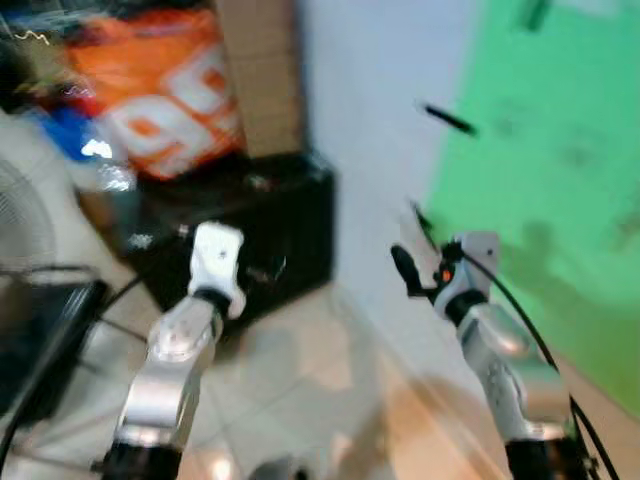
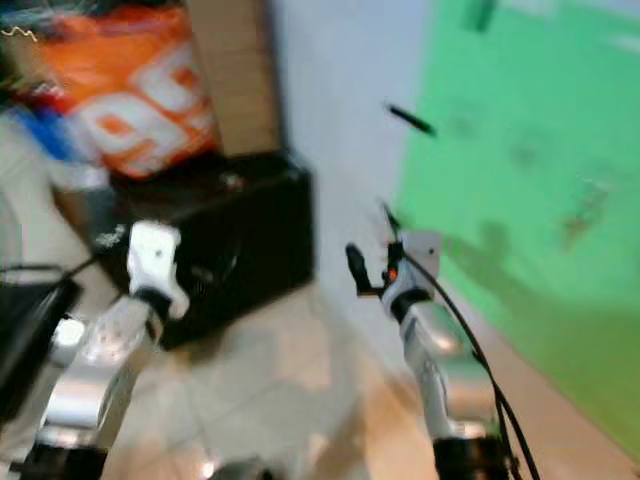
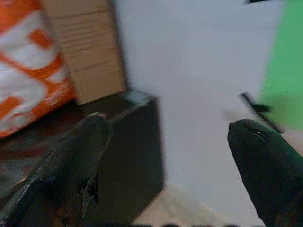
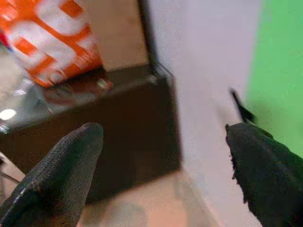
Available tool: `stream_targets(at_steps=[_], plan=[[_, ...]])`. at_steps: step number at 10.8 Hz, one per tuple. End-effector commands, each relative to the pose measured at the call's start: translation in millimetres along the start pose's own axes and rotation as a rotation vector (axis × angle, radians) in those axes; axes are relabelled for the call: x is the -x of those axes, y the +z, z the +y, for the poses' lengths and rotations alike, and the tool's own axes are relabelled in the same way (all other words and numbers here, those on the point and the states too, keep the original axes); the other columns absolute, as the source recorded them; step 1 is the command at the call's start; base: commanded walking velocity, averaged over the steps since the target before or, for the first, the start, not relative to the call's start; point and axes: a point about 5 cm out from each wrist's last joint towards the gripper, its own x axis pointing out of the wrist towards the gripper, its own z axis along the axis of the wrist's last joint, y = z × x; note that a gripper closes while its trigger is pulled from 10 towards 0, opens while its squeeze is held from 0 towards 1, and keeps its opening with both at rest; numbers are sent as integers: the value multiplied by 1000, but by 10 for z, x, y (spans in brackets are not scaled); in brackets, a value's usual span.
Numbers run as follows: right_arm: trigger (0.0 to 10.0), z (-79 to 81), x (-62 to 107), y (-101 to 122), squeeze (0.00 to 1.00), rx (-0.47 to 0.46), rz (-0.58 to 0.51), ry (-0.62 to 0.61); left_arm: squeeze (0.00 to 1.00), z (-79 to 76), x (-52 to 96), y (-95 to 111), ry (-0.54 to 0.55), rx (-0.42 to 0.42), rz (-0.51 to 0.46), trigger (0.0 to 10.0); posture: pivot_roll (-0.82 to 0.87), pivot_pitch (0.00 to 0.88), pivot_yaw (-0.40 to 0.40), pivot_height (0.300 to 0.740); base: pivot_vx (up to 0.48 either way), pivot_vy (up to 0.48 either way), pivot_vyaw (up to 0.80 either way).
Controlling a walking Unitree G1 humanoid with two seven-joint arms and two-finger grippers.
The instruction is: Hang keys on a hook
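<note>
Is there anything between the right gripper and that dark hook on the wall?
Nothing visible. The right gripper is raised with open air up to the hook on the white wall. The black cabinet sits off to its left. No keys are discernible.

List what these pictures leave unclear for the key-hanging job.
- Keys: none made out; head views are motion-blurred.
- Dark peg on the wall: too blurred to tell whether it is a hook.
- Orange bag: lettering smeared, top cut off by the edge.
- Black box: details on its top lost to blur.

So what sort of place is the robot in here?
Probably a storage corner of a home: a tiled floor, a black box with an orange-and-white bag on it, a cardboard box, and a white wall with a green panel.
</note>
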Motion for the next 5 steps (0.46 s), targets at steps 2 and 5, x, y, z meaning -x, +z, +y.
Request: stream_targets(at_steps=[2,5], plan=[[10000,18,0,122,1000,45,-99,2,0,28,-41,68,11,-15,-22,10000,-47,0,49,740,259,0,0],[10000,-150,-9,141,1000,123,-93,-139,0,47,-50,74,19,-17,-21,10000,-43,0,50,740,284,0,0]])
